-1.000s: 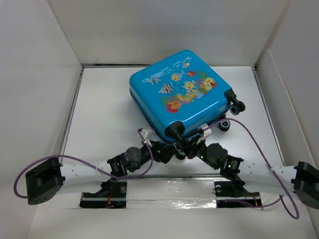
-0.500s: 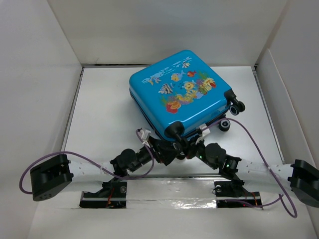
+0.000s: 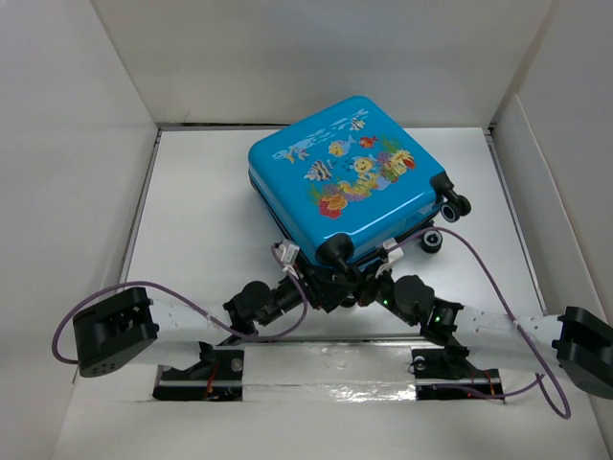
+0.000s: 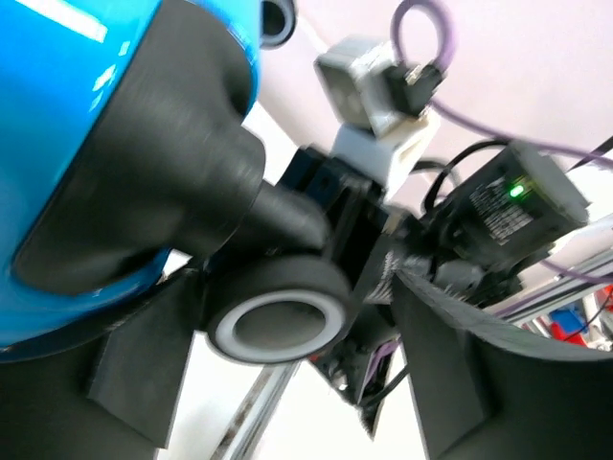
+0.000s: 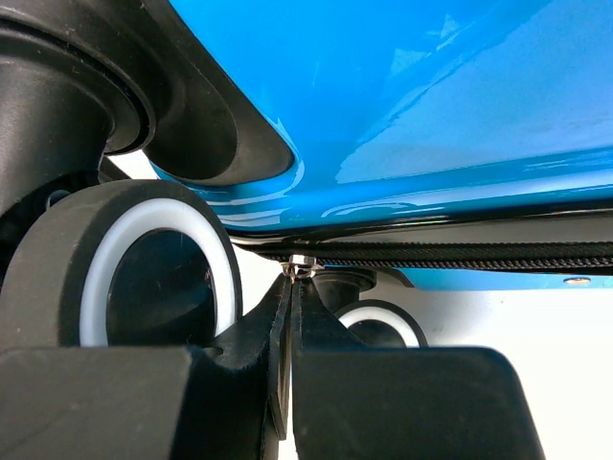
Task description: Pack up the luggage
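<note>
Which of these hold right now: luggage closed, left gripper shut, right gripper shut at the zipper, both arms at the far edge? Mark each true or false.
The luggage lies closed, printed shell up: true.
The left gripper is shut: false; its jaws stand open on either side of a wheel.
The right gripper is shut, tips at the zipper: true.
Both arms work at the luggage's far edge: false; they meet at its near corner.

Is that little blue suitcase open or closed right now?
Closed: the luggage lies flat, printed shell up, both blue halves meeting along the black zipper; no lining shows.
</note>
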You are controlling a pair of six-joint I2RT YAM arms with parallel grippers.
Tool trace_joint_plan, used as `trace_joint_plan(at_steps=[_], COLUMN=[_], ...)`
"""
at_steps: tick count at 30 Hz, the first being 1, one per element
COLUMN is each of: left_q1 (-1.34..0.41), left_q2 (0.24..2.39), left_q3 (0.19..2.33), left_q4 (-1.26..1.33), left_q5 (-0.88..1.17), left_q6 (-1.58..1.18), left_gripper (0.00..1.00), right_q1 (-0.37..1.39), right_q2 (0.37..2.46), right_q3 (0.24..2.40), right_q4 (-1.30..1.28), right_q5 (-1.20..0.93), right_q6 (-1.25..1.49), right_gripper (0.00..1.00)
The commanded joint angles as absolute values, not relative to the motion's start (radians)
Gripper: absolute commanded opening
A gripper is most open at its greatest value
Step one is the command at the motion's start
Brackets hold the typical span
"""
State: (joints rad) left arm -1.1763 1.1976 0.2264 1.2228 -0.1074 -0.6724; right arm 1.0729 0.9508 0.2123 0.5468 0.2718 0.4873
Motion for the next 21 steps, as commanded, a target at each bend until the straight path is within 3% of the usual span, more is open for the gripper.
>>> trace_joint_plan(at_steps=[1, 5, 14, 21], left_q1=[-1.173, -1.173, -1.173, -1.173], left_q2=[1.175, 1.105, 0.976, 0.888], left_q3=[0.273, 0.284, 0.322, 0.547], left_q4=[1.325, 1.244, 1.010, 0.374], left_q5=[-0.089, -0.104, -0.107, -0.178], left_q6=[-0.690, -0.703, -0.730, -0.710], left_gripper=[0.74, 0.54, 0.28, 0.07], right_q1=[1.071, 1.071, 1.071, 1.071], right_q2=[0.946, 0.956, 0.991, 0.991], right_q3=[0.232, 0.230, 0.229, 0.238], right_q4=[0.684, 0.684, 0.706, 0.666], right_q5=[0.244, 0.245, 0.233, 0.238], right_q6=[0.494, 0.492, 0.497, 0.494], right_gripper=[0.00, 0.00, 0.00, 0.00])
